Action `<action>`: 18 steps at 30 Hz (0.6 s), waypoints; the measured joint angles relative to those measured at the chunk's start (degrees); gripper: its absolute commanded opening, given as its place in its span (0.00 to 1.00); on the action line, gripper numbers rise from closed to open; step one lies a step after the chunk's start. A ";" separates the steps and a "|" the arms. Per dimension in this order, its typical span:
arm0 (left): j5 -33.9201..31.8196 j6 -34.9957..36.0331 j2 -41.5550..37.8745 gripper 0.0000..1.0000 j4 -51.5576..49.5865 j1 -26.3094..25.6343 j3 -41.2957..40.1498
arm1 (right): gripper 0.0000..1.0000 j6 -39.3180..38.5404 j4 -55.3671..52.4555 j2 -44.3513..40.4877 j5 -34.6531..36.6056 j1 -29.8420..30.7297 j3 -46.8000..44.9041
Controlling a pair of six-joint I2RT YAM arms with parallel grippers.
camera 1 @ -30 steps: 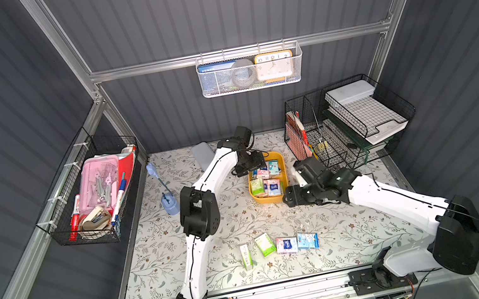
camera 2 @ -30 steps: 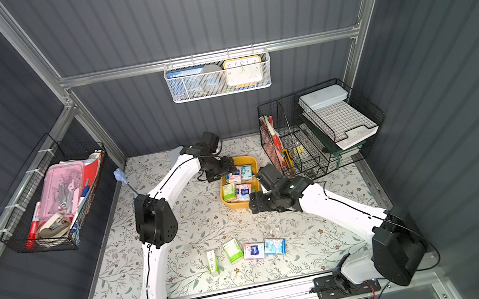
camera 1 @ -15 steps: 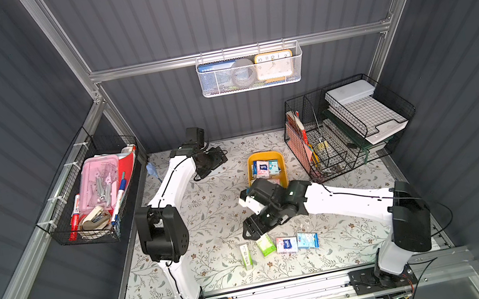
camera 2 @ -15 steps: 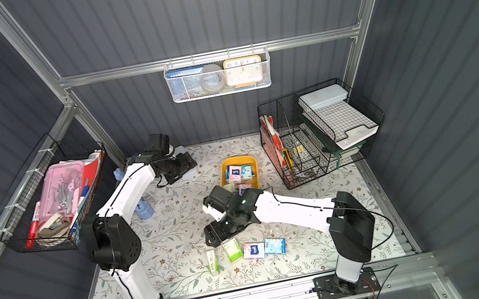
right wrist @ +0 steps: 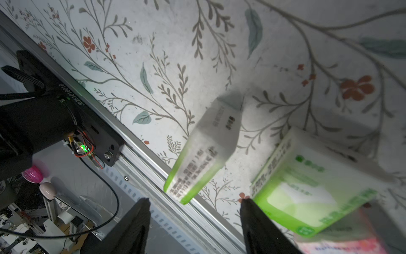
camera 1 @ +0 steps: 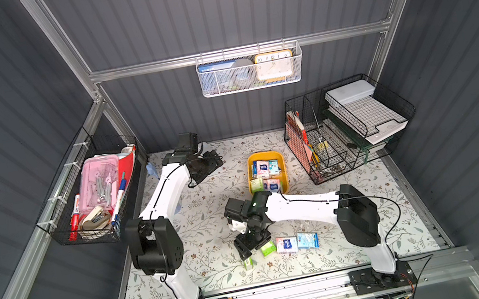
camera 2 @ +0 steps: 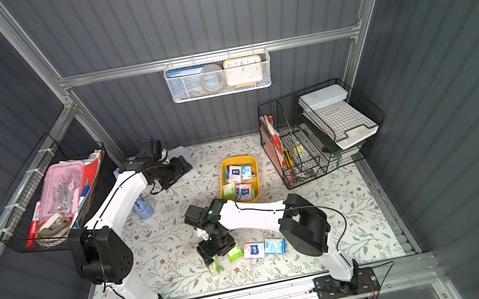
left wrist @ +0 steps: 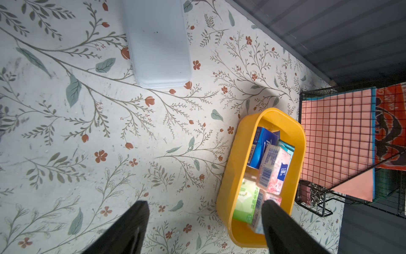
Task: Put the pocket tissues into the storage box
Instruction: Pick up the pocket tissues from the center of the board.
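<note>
The right gripper [right wrist: 195,201] is hanging with its jaws apart over a lime green packet [right wrist: 204,154] of pocket tissues. The packet is standing on its narrow edge on the floral mat [right wrist: 197,55], well in front of the storage box [camera 1: 249,175], on the robot's side of it. Nothing is being held yet.

For a clean pick, the fingers [right wrist: 259,226] should be straddling the packet's two broad faces, squared to them and low enough to bite past the slippery wrap. A thin pack balancing on edge is likely to topple if one finger touches first. A second lime green packet [right wrist: 307,193] is lying flat just beside it, close to one finger, so the jaws need keeping clear of it.

Along the same row in front of the box, a pink-white packet [camera 1: 286,244] and a light blue packet [camera 1: 307,240] are waiting. Inside the box, several packets in dark blue, pink-white, green and light blue are lying loosely, some tilting against one another.

The left gripper [left wrist: 205,203] is idling, jaws wide and empty, above the mat to the left of the box, near a grey case [left wrist: 158,44].
</note>
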 measured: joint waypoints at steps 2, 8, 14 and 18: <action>-0.04 0.09 -1.27 0.85 -0.07 0.31 -0.79 | 0.70 -0.24 -0.87 2.03 0.20 0.00 2.99; -0.07 0.66 -4.24 0.86 -0.02 2.75 -3.43 | 0.68 -1.05 -5.42 8.17 0.26 0.02 9.22; -0.04 0.85 -5.42 0.85 -0.02 4.35 -4.35 | 0.57 -1.44 -8.63 11.50 0.20 0.02 11.02; -0.02 0.87 -5.81 0.86 0.02 4.37 -4.70 | 0.36 -1.90 -9.44 12.35 0.07 0.00 12.52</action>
